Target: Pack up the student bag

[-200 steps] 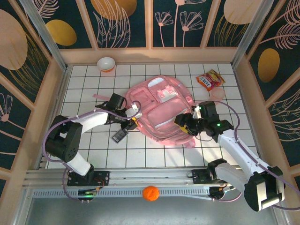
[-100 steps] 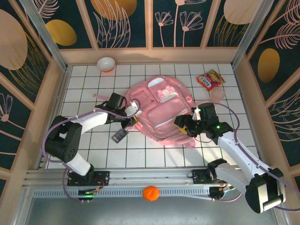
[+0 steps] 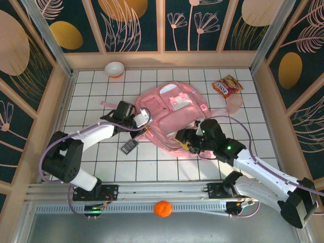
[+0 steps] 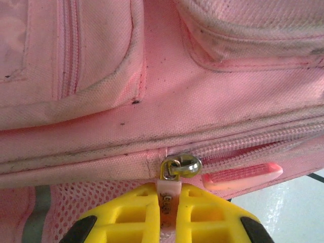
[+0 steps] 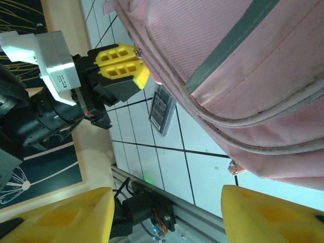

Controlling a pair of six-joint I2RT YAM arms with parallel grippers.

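Observation:
The student bag is a big pink backpack lying flat mid-table. At its left edge my left gripper is shut on the pale zipper pull of the side zip. In the left wrist view the yellow fingers pinch the tab just below the metal slider. The right wrist view looks along the bag to that left gripper. My right gripper hovers at the bag's near edge, open, its yellow fingertips wide apart with nothing between them. Another small zipper pull hangs nearby.
A dark flat calculator-like device lies on the tiles left of the bag. At the back stand a white bowl, a snack packet and a pale pink disc. An orange ball sits below the rail.
My left gripper has closed onto the zipper pull. The right arm has moved left along the bag's near edge.

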